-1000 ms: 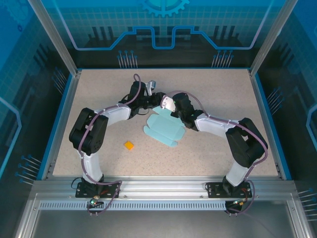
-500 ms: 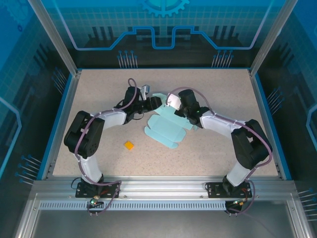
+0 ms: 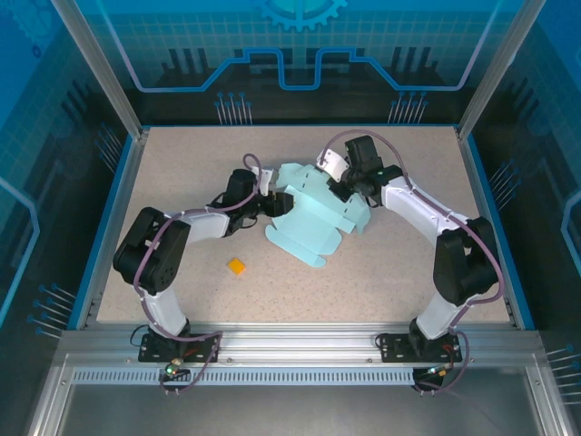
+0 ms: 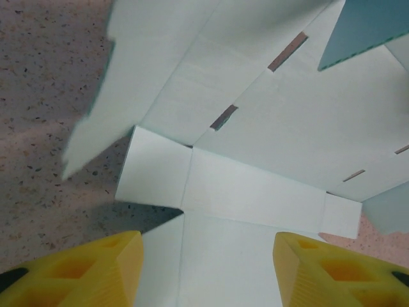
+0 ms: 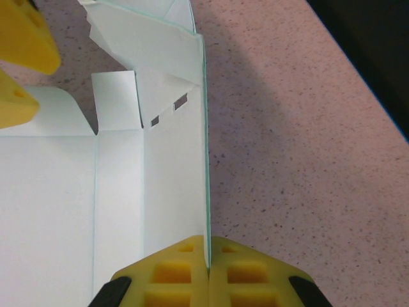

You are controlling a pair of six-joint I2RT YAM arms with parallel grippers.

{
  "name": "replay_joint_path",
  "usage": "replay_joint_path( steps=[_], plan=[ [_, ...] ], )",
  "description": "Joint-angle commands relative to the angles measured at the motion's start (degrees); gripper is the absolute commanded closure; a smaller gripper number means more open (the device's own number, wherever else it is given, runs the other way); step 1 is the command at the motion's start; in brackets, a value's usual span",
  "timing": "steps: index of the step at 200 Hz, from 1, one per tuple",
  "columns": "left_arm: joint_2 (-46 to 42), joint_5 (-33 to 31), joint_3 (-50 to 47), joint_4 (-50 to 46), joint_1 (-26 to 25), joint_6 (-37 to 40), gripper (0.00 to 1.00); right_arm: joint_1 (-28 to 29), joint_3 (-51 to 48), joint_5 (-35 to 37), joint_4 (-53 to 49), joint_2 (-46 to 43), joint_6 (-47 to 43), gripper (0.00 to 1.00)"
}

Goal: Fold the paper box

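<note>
Box (image 3: 309, 213): pale blue thin card, matte, die-cut, creased into panels, pierced by short slots, fringed with small square tabs. Lies part-opened on the counter (image 3: 408, 272), about its middle. Near portion flat on the surface, far portion lifted.

Counter: speckled beige, grainy, blue-rimmed.

Left jaws: released, set wide apart at the box's left side. Yellow pocketed fingers (image 4: 83, 272) straddle a flat panel of card (image 4: 255, 185). Contact with the card cannot be determined.

Right jaws: clenched on the box's far-right panel. Yellow fingers (image 5: 172, 272) pressed together, thin card edge pinched between them. Panel held upright on edge, standing at a right angle to the flat card (image 5: 51, 211) beside it.

Edges: outline irregular, with a rounded flap at the box's near corner and one flap bent over at the raised panel's far end.

Small orange square (image 3: 237, 266): flat, well apart from the box, off its near-left side.

Room: broad open counter on the box's near side, a narrower strip on its far side. Arms reach in over the counter from the box's left and right.
</note>
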Motion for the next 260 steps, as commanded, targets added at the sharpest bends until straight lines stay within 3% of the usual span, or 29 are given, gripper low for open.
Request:
replay_joint_path(
  steps=[1, 58, 148, 260],
  plan=[
    [2.04, -4.94, 3.85, -3.34, -0.34, 5.89, 0.41, -0.63, 1.95, -3.58, -4.56, 1.33, 1.57, 1.0],
    [5.97, -6.01, 7.16, -5.49, -0.77, 7.67, 0.39, -0.7, 1.92, -3.8, -4.25, 1.45, 1.83, 1.0],
    [9.36, -2.37, 10.16, -6.65, -2.32, 5.82, 0.38, -0.69, 2.11, -4.52, -3.63, 1.61, 2.54, 1.0],
    [7.25, 4.31, 7.38, -1.31, -2.93, 1.14, 0.55, -1.45, 1.23, -4.18, -1.8, 0.98, 4.59, 1.0]
  ],
)
